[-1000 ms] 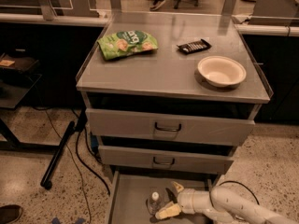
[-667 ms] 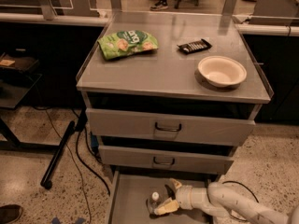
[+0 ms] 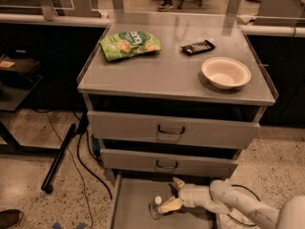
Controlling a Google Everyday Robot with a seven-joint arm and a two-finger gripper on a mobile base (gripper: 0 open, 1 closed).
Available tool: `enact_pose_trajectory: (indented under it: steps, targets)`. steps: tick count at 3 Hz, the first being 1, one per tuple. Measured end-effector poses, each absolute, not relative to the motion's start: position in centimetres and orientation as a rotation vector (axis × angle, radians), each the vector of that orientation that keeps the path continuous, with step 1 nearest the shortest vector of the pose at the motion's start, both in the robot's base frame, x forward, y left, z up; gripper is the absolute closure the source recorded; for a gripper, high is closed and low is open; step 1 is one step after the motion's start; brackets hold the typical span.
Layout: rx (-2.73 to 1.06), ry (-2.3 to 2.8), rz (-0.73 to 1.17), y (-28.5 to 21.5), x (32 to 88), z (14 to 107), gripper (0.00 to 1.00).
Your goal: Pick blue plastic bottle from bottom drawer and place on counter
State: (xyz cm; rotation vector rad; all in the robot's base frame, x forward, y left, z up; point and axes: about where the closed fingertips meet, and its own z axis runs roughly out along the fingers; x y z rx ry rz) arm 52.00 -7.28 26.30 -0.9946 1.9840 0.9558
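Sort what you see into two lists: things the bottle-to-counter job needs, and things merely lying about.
Belongs to the job: blue plastic bottle; bottom drawer, pulled out; counter; gripper, open, in the drawer beside the bottle.

Lying about: green chip bag, dark snack bar, white bowl, all on the counter.

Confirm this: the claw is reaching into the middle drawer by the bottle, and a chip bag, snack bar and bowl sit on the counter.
Wrong drawer: the camera view shows the claw in the bottom drawer, beside the blue plastic bottle. The chip bag, snack bar and bowl do sit on the counter.
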Motion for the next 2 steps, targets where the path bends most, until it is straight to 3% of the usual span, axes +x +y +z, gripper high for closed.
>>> enact_pose_trajectory:
  steps: [2]
  targets:
    - [-0.959, 1.983, 1.036, -6.9, 47.8, 25.0, 0.00]
